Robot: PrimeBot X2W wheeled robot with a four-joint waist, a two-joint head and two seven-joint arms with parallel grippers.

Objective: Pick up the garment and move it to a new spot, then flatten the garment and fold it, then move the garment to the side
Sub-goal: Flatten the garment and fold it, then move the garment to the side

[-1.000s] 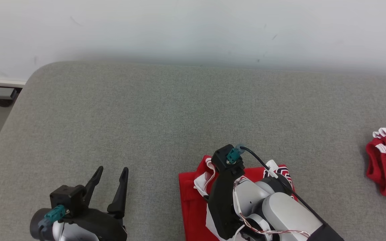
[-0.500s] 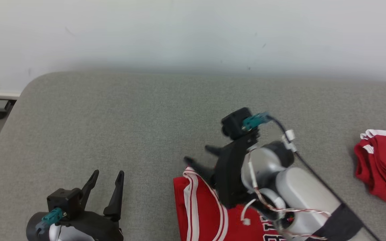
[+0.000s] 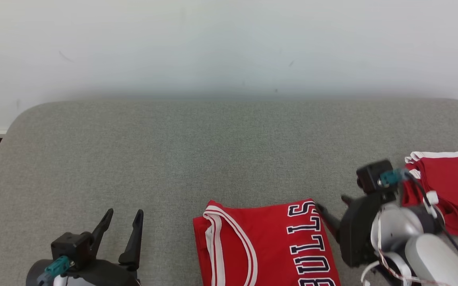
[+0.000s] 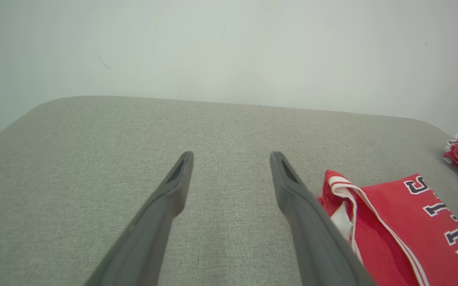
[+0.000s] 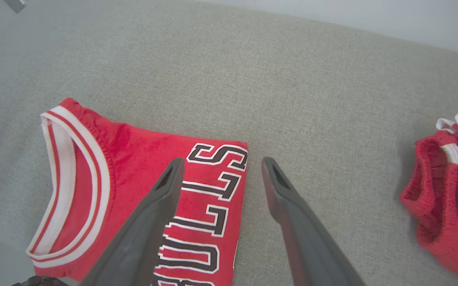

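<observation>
We judge the fold to be at risk: the garment (image 3: pixel 268 246) lies folded at the surface's (image 3: pixel 173 151) near edge, right of middle, and a pinch catching only its top layer would drag it open, or bunch it into the second red garment (image 3: pixel 447 190) at the right edge. Our right gripper (image 3: pixel 331 202) hangs over its far right corner, fingers (image 5: pixel 153 222) wide and empty; our left gripper (image 3: pixel 125 211), equally wide, holds nothing near the near-left corner.
</observation>
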